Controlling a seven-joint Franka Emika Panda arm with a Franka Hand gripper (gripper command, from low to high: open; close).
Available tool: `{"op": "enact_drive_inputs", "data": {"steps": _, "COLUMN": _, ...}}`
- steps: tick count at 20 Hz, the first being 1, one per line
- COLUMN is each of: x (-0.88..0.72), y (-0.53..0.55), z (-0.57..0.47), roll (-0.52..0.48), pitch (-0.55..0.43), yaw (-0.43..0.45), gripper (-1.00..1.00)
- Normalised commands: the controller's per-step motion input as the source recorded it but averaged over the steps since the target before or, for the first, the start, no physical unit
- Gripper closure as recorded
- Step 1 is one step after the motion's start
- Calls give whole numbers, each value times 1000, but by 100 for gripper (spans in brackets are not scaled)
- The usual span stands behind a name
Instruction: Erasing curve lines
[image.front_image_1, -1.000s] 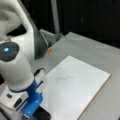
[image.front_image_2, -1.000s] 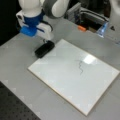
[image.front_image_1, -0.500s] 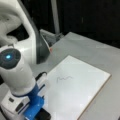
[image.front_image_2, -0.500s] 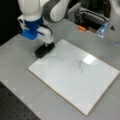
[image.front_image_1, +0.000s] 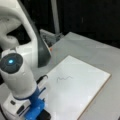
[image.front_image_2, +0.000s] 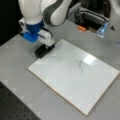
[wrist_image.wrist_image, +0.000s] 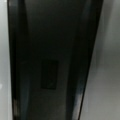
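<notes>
the claw (image.front_image_2: 44, 47) is coming down over the black eraser (image.front_image_2: 43, 51) at the corner of the white board (image.front_image_2: 57, 75), well apart from the curve lines (image.front_image_2: 80, 67) near the board's middle, which are all there, so no rubbing shows yet.

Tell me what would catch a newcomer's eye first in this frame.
The white board fills the table's middle in both front views, with the curve lines intact near its centre. The gripper sits at the board's upper-left corner in a front view, over a black eraser, which fills the wrist view. An orange object lies beyond the board.
</notes>
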Motion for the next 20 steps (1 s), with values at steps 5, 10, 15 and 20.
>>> {"op": "enact_drive_inputs", "data": {"steps": 5, "x": -82, "y": 130, "z": -185, "roll": 96, "pitch": -152, "yaw": -213, "gripper": -100}}
{"op": "enact_drive_inputs", "data": {"steps": 10, "x": -81, "y": 134, "z": -225, "roll": 90, "pitch": -184, "yaw": -191, "gripper": -100}}
{"op": "enact_drive_inputs", "data": {"steps": 15, "x": -47, "y": 101, "z": -213, "roll": 74, "pitch": -188, "yaw": -159, "gripper": -100}}
{"op": "enact_drive_inputs", "data": {"steps": 20, "x": 15, "y": 10, "z": -177, "roll": 74, "pitch": -171, "yaw": -125, "gripper": -100}}
